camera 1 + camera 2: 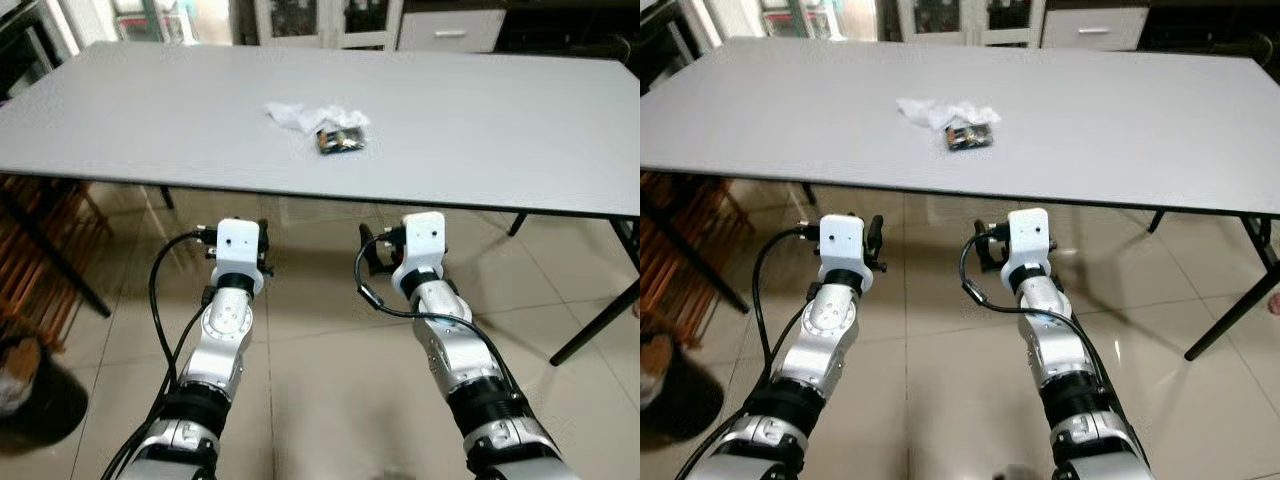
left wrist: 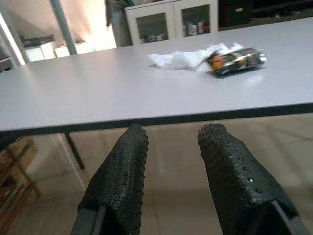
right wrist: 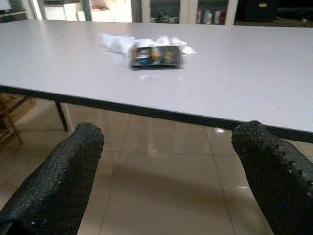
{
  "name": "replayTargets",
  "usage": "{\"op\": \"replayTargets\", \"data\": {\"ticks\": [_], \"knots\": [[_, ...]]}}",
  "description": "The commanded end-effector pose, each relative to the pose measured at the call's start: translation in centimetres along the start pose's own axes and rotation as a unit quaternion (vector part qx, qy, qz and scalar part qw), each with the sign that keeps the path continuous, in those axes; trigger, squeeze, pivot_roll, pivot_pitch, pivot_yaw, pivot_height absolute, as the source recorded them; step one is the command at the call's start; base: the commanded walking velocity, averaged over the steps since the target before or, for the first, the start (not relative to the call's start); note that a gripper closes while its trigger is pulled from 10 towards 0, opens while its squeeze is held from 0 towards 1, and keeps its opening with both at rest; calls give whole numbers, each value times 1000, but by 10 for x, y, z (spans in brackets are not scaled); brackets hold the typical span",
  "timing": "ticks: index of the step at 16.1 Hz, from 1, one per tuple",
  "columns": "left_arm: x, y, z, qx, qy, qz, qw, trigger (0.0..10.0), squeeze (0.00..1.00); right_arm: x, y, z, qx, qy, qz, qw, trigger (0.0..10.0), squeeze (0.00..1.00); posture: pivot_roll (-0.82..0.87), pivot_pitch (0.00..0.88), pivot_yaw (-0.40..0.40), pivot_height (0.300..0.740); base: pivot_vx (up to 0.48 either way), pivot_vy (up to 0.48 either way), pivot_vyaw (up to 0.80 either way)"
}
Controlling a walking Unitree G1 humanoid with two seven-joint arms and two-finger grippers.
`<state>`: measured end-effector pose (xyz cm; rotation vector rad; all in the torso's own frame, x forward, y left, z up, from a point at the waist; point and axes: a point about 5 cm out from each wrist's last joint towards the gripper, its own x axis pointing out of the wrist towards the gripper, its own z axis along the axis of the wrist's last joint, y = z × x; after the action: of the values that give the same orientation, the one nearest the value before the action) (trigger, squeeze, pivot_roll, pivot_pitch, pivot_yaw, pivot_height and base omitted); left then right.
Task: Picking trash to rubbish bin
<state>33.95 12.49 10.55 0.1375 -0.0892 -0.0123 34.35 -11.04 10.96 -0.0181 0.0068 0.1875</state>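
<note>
A dark printed snack wrapper [image 1: 341, 140] lies near the middle of the grey table [image 1: 500, 130]. Crumpled white paper [image 1: 300, 115] touches its far-left side. Both arms are held out in front of the table's near edge, a little above the tabletop's height. My left gripper [image 2: 173, 134] is open with a narrow gap and nothing between its fingers. It points about level toward the wrapper [image 2: 237, 61] and the paper [image 2: 183, 59]. My right gripper [image 3: 168, 134] is open wide and empty, facing the wrapper [image 3: 156, 56] from in front of the edge.
A dark round container [image 1: 35, 395] stands on the tiled floor at the lower left. A wooden frame [image 1: 45, 260] sits under the table's left end, and black table legs [image 1: 600, 325] slant down on the right. Cabinets [image 1: 330, 20] line the far wall.
</note>
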Motion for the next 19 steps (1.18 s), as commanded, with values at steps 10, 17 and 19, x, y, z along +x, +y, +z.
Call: {"op": "replayTargets", "data": {"ticks": [10,17,19], "knots": [[2,-6,3,-3,-2,-6,1000,10000,0,0,-6,2,4,-2,-12,1000,10000,0,-57,74,29,740,480,0,0],[2,-6,3,-3,-2,-6,1000,10000,0,0,-6,3,4,-9,-9,1000,10000,0,-56,72,28,740,480,0,-229],[2,-6,3,-2,-2,-5,1000,10000,0,0,-6,4,6,-10,-9,1000,10000,0,-55,73,27,740,480,0,0]]}}
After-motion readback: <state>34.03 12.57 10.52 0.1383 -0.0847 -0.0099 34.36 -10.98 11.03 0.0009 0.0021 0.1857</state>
